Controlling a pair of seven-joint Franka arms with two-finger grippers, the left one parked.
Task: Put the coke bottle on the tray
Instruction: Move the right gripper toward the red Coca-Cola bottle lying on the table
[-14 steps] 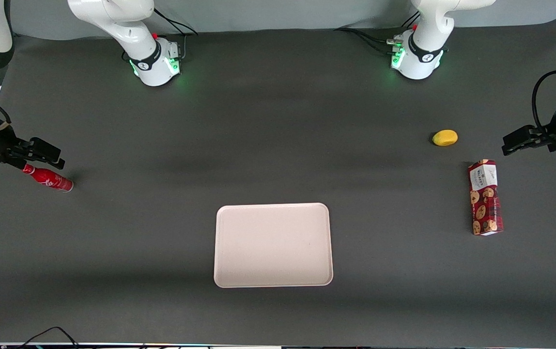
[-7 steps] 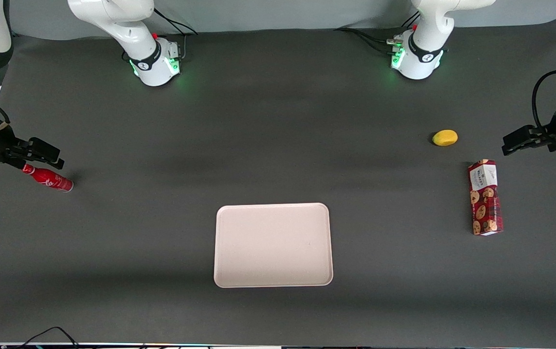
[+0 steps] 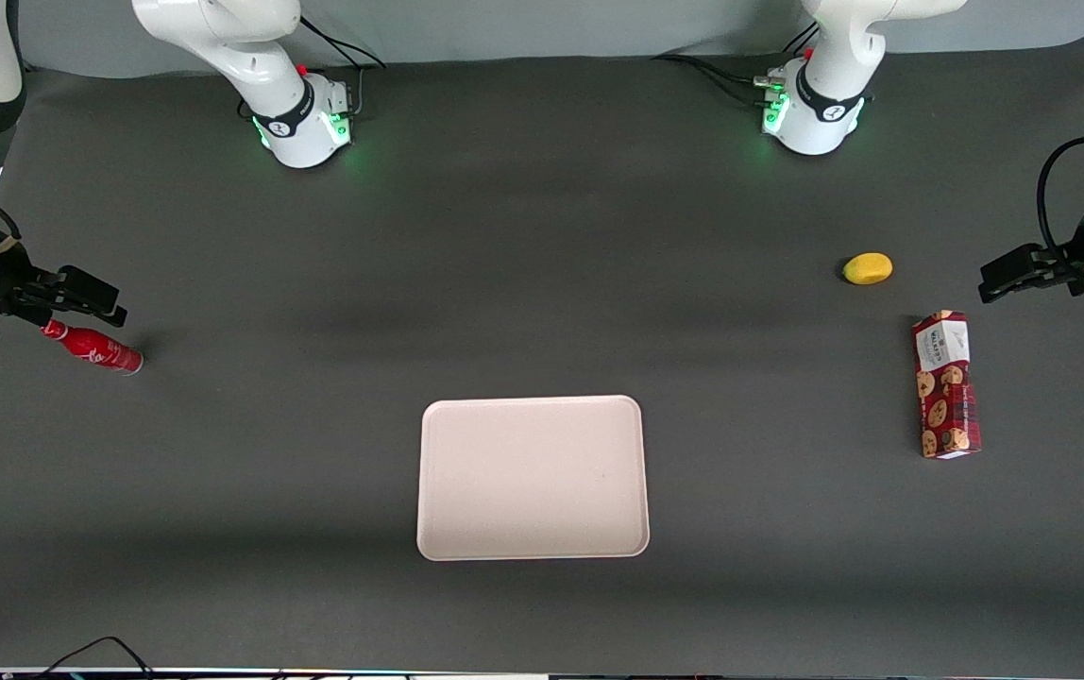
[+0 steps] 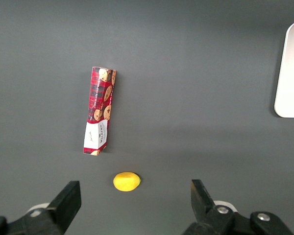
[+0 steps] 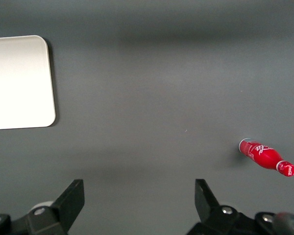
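The coke bottle (image 3: 93, 348) is small, slim and all red, and lies on its side on the dark table at the working arm's end. It also shows in the right wrist view (image 5: 266, 157). My gripper (image 3: 89, 297) is open and empty, above the table, a little farther from the front camera than the bottle; in the right wrist view (image 5: 139, 196) nothing lies between its fingers. The pale pinkish-white tray (image 3: 533, 477) lies flat near the table's middle, nearer the front camera; one end of it shows in the right wrist view (image 5: 19, 81).
A yellow lemon-like thing (image 3: 868, 268) and a red cookie box (image 3: 945, 384) lie toward the parked arm's end of the table. The arm bases (image 3: 301, 118) stand at the table's back edge. A cable (image 3: 98, 652) lies at the front edge.
The gripper has stayed still; the bottle and tray have not moved.
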